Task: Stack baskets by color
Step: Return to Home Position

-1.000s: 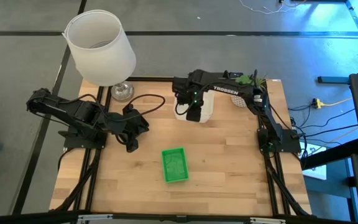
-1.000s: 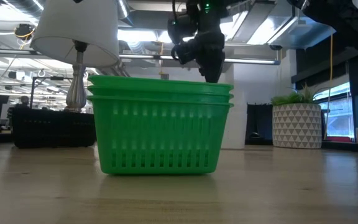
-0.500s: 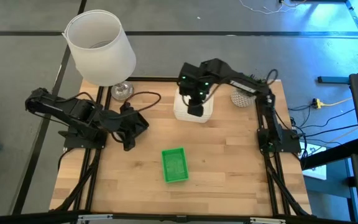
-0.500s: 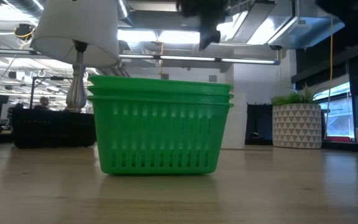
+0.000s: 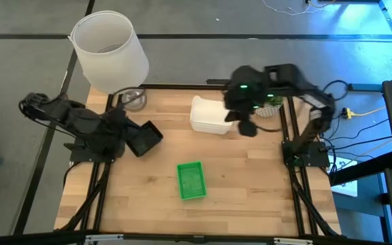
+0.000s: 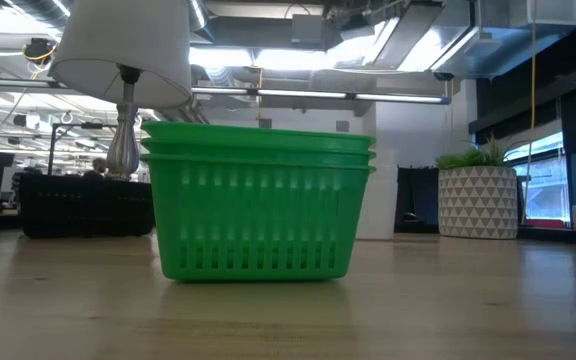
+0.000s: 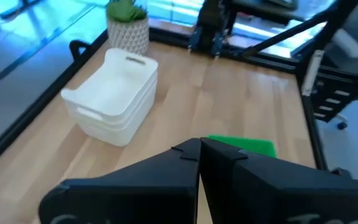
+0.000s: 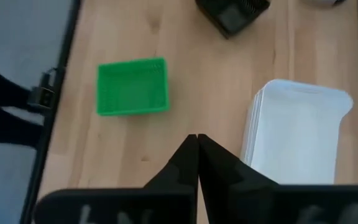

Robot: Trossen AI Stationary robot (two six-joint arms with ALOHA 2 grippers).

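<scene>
Baskets stand sorted in 3 groups on the surface: a green stack toward the front edge, a white stack toward the back, and the black baskets at the left. In the low view the green stack shows 3 nested rims. I cannot count the black ones from above.

My right fingers are pressed together with nothing between them. They hang above the surface just beside the right end of the white stack, not touching it. My left fingers are also closed and empty, and sit just left of the black baskets.

I judge that nothing is left to grasp, so the coming move is a retreat to rest. The white stack lies to the left of my right fingers, with its long axis running left to right across the surface, so its short end faces them. Drawing back toward my right base should carry them away from it. The black baskets lie at a diagonal to the right of my left fingers, and a pull toward my left base leads away from them too. The green stack's long axis runs front to back. It sits well apart from both arms, about equally far from each.

A lampshade stands at the back left corner near my left arm.

I can read no brand, label or writing on any basket.
</scene>
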